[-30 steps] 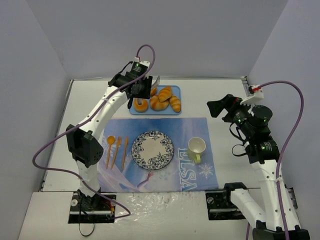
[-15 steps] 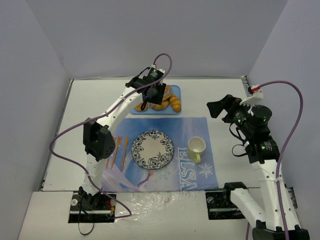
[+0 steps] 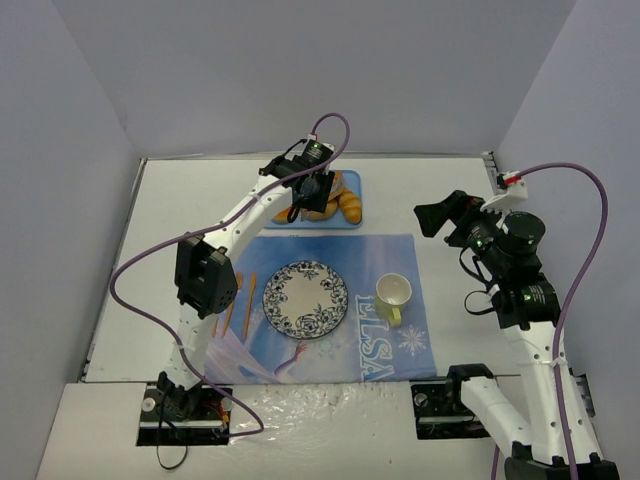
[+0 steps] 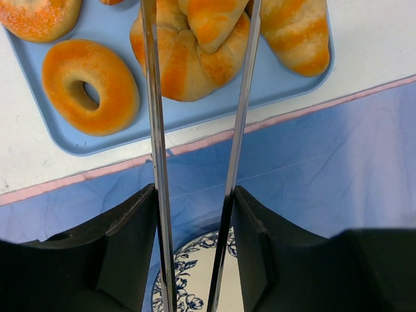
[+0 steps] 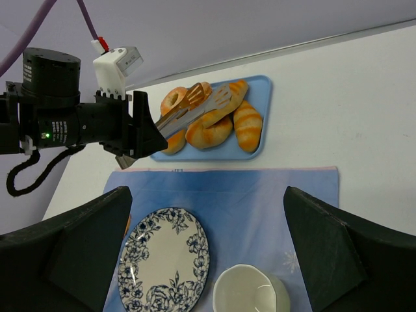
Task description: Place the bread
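Observation:
Several breads lie on a blue tray: croissants and ring doughnuts. My left gripper is shut on metal tongs and hovers over the tray. The tong blades reach out on either side of the topmost croissant; whether they press on it I cannot tell. The right wrist view shows the tong tips on the croissant pile. The flowered plate sits bare on the blue placemat. My right gripper is open and holds nothing, raised at the right of the mat.
A pale cup stands on the placemat right of the plate. Orange cutlery lies on the mat left of the plate. Grey walls close the table on three sides.
My left arm has swung right along the tray, from over the doughnuts at its left end to over the croissants. The right arm has not moved.

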